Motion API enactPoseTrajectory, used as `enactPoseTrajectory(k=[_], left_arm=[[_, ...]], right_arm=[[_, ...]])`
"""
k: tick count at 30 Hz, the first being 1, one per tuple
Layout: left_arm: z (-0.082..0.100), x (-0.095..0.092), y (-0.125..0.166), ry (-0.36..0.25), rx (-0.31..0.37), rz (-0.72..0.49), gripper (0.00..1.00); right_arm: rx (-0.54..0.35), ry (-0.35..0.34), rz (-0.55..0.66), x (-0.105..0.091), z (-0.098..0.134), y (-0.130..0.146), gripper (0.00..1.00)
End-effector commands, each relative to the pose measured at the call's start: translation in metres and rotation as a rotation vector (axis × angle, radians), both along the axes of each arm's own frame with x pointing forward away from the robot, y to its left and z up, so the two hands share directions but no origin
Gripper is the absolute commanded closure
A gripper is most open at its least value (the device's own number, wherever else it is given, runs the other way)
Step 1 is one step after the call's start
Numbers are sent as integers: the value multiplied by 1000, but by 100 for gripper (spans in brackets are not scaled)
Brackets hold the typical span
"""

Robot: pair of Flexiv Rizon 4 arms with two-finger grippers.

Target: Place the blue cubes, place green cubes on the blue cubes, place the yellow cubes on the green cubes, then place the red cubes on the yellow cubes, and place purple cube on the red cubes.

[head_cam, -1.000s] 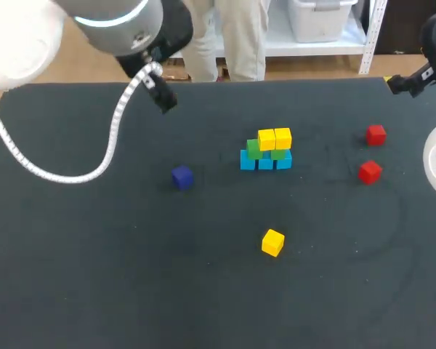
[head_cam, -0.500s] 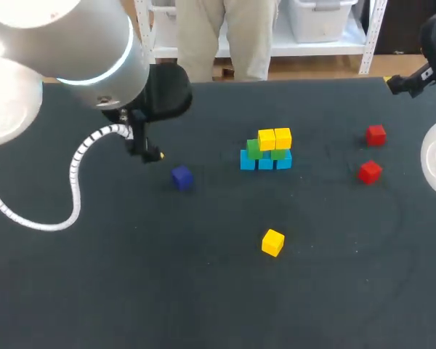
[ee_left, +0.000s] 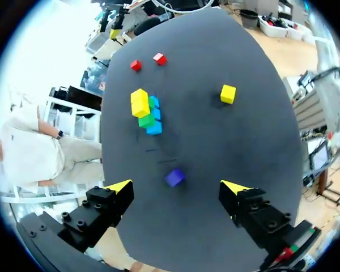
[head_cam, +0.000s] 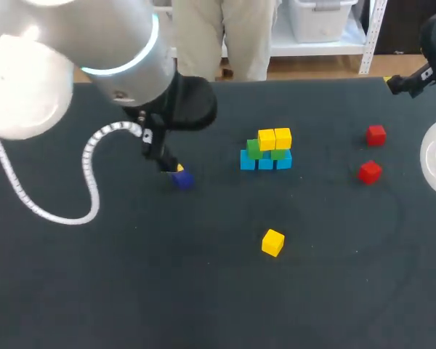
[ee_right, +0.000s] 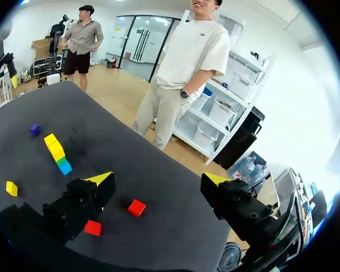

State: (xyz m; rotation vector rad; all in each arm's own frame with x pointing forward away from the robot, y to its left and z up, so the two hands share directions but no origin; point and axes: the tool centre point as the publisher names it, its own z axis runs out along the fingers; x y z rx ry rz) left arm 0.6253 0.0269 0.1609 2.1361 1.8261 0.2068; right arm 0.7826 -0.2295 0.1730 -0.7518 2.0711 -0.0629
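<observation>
Matt, dark, cloth-like covering on the table, marked with faint rubbed arcs. Smooth, evenly coloured faces of low sheen on the loose yellow cube and the purple cube. Glossy grey shell on the left arm, with ribbed white sleeving on its cable. Matt black finger bodies on the left gripper.

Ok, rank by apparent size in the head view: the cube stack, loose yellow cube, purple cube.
Cube stack
Loose yellow cube
Purple cube, unsure: the left gripper hides part of it.
</observation>
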Motion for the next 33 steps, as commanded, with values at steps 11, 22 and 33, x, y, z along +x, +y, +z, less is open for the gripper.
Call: enactPoseTrajectory(k=[11, 22, 33], left_arm=[[-13, -5, -23, 111, 152, 15, 0], [-7, -9, -30, 69, 83, 13, 0], [-2, -7, -27, 76, 99, 22, 0]], right_arm=[[-3, 0, -2, 0, 0, 0, 0], [-3, 0, -2, 0, 0, 0, 0], [-3, 0, -2, 0, 0, 0, 0]])
